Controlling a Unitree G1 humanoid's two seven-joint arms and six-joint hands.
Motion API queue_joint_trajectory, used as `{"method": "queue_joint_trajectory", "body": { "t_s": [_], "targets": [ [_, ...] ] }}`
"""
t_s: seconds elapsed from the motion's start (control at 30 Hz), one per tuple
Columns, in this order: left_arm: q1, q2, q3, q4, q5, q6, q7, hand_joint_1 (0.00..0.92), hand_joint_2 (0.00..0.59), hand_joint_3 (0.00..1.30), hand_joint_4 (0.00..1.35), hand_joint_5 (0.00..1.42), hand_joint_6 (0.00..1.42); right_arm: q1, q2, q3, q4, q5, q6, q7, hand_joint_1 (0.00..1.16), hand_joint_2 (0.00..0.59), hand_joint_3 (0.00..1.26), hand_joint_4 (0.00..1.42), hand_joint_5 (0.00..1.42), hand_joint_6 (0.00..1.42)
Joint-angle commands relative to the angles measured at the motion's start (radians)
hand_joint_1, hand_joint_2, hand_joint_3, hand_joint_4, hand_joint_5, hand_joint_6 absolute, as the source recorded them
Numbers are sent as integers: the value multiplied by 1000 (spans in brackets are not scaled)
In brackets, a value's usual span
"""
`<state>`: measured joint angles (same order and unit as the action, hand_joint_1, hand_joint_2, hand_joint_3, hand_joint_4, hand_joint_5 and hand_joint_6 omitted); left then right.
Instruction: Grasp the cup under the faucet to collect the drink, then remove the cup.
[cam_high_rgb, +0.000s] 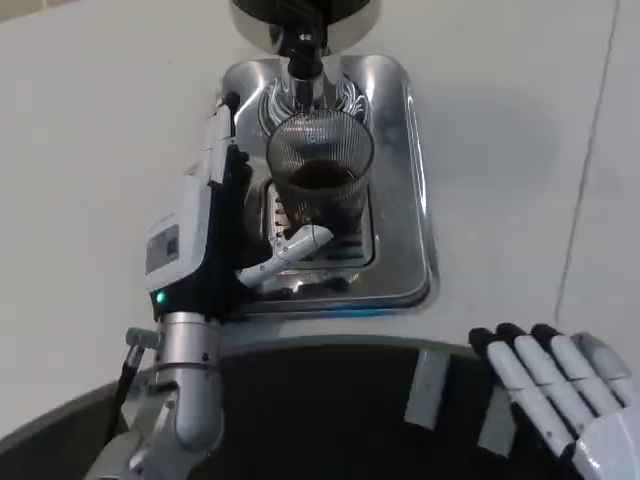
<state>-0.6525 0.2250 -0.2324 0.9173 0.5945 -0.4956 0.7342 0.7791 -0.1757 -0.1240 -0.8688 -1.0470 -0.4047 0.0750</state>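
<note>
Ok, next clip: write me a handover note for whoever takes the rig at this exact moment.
Left hand: open beside the ribbed glass cup's left side, not yet holding it, one finger across the front.
Right hand: waits low at the near edge, fingers extended together, holding nothing.
Cup: under the faucet, over the steel drip tray.
Done: left hand brought to the cup; dark drink already in the cup, fill level hard to judge.
Left: grasp the cup, finish collecting if needed, then take the cup away.

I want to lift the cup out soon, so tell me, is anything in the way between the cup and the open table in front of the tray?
Nothing visible blocks it: the cup stands on the tray, the left hand open beside it; only the tray's raised rim lies ahead.
</note>
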Motion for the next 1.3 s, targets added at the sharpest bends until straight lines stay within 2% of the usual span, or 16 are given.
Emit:
{"method": "queue_joint_trajectory", "body": {
  "t_s": [0.03, 0.47, 0.7, 0.87, 1.0, 1.17, 1.2, 1.3],
  "targets": [
    [4, -13, -26, 6, 4, -37, 4, 243, 18, 37, 38, 336, 308, -32, -26, -14, 18, 34, 29, 31, 398, 438, 0, 0, 0, 0],
    [29, -17, -52, -12, 5, -78, -2, 220, 23, 98, 116, 438, 474, -210, -40, 65, 70, 19, 142, 130, 381, 440, 0, 0, 0, 0],
    [-8, -33, -56, 17, -4, -75, -22, 227, 21, 106, 124, 455, 500, -211, -47, 70, 48, 29, 164, 142, 376, 439, 0, 0, 0, 0],
    [-26, -43, -73, 16, 3, -45, -63, 318, 28, 80, 92, 405, 470, -179, -46, 63, 26, 43, 168, 139, 373, 432, 0, 0, 0, 0],
    [-44, -52, -83, 28, 7, -14, -73, 413, 37, 79, 120, 466, 597, -153, -42, 67, 4, 46, 166, 141, 374, 425, 0, 0, 0, 0],
    [-62, -74, -85, 48, 2, 10, -70, 510, 53, 177, 251, 585, 807, -130, -32, 65, -29, 53, 174, 150, 371, 409, 0, 0, 0, 0],
    [-67, -82, -86, 52, 4, 19, -63, 549, 62, 233, 300, 631, 872, -128, -30, 63, -37, 55, 179, 155, 370, 409, 0, 0, 0, 0],
    [-83, -110, -93, 60, 10, 42, -45, 592, 73, 414, 506, 812, 1084, -121, -26, 58, -54, 57, 189, 164, 370, 408, 0, 0, 0, 0]
  ]
}}
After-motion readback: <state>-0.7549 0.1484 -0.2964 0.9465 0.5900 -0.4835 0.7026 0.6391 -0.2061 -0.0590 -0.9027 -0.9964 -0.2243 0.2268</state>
